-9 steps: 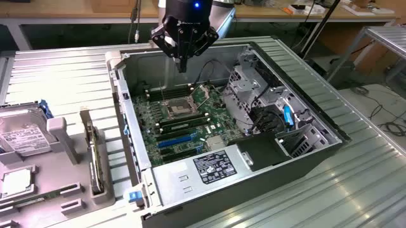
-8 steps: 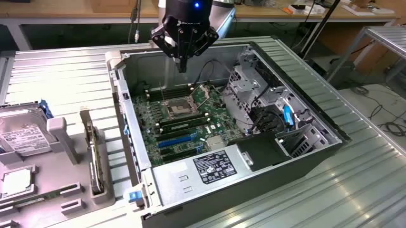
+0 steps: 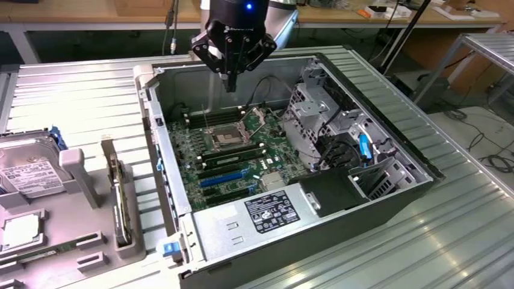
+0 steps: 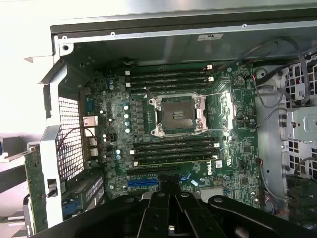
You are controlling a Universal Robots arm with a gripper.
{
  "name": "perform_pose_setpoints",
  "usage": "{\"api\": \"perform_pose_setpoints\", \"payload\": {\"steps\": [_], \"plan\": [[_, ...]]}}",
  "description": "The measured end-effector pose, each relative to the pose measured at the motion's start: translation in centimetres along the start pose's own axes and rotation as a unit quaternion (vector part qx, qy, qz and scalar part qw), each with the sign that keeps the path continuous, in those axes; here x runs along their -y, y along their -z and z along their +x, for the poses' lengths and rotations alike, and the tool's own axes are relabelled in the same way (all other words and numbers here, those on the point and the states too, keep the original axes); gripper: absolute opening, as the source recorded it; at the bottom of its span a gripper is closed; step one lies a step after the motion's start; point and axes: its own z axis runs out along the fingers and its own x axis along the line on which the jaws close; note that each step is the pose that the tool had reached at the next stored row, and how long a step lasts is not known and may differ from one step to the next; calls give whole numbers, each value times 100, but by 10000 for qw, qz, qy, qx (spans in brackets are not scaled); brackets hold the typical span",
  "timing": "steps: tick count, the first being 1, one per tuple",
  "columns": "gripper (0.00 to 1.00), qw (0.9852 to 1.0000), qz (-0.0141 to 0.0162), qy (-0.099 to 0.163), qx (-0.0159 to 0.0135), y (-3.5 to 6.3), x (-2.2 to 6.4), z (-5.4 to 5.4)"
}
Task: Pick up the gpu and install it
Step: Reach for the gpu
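- Claw [image 3: 231, 84]: fingers pressed together to a single point, nothing between them, hanging tip-down over the far part of the open computer case [image 3: 161, 162].
- Directly under it lies the motherboard [image 3: 233, 150]. The wrist view looks straight down on the bare processor socket [image 4: 177, 114] and the memory slots [image 4: 168, 78] either side of it.
- Nearer, on the same board, sits the blue slot [image 3: 221, 179]. It is empty, and no card is seated in the board.
- Toward the exterior view's right, inside the case, loose cables [image 3: 337, 153] hang by the drive cage.
- Outside the case, well apart on the exterior view's left, the gpu [image 3: 120, 201] stands on its edge in a grey holder [image 3: 80, 174], beside a hard drive [image 3: 24, 174]. It is untouched, so in my judgement the pick has not begun.
- Risks, as I judge them:
  - The case wall stands between claw and card, so a low sideways path could strike its rim.
  - With the fingers together, coming down on the card would push it rather than take it.
  - The card is thin and upright, so an off-centre pinch could tilt it or jam it in the holder.
  - A skewed card at the slot could scrape the board.
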Motion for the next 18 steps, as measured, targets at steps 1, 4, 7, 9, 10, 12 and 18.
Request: {"api": "perform_pose_setpoints", "payload": {"steps": [1,4,7,9,10,12,18], "plan": [[11,10000,-1,0,0,0,0,3],[11,10000,-1,0,0,0,2,27],[11,10000,0,1,0,0,6,71],[11,10000,0,2,0,0,16,131],[11,10000,0,3,0,0,22,159],[11,10000,0,5,0,1,33,207],[11,10000,0,9,0,5,94,449]]}}
